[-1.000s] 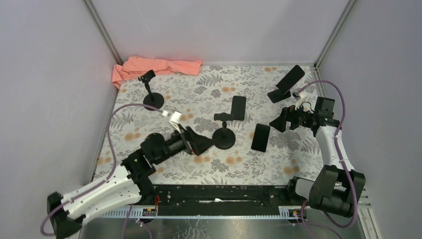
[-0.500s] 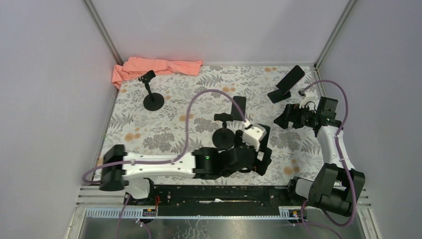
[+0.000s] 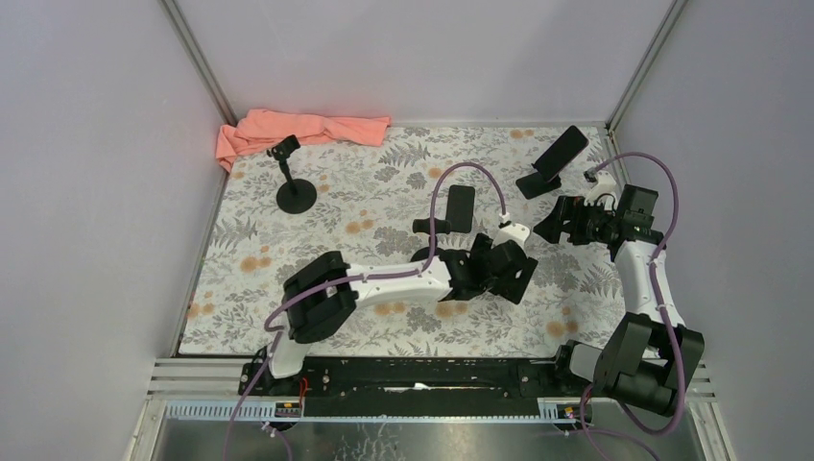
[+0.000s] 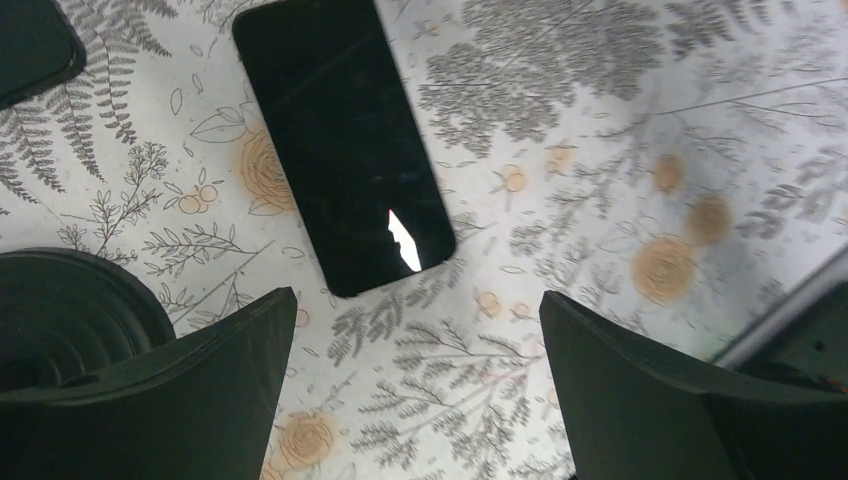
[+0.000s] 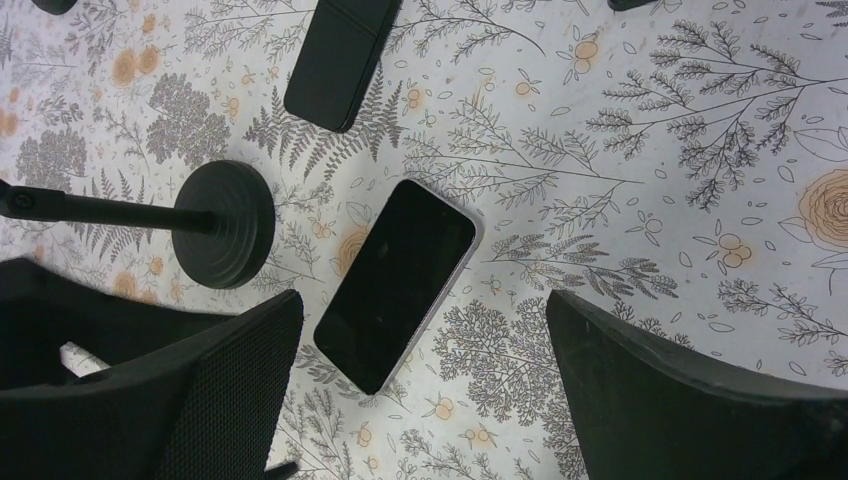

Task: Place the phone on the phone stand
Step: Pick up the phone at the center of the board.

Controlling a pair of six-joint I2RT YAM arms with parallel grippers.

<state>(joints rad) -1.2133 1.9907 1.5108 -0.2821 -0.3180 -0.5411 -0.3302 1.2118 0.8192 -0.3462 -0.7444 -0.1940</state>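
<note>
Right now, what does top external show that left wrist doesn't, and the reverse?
Only top external: the pink cloth, the small stand at back left, the propped phone at back right, the right gripper. Only left wrist: the flat phone lying under the open left gripper, which hides it from above. Both: the left gripper itself, the second phone, clipped at the wrist view's corner, and the middle stand, base only at the wrist.

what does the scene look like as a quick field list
phone: lying flat, screen up, not gripped
stand: upright beside it, holds nothing
left gripper: open, not touching the phone
right gripper: open, empty
second phone: flat, farther back
third phone: propped on rear stand
cloth: back left corner
</note>
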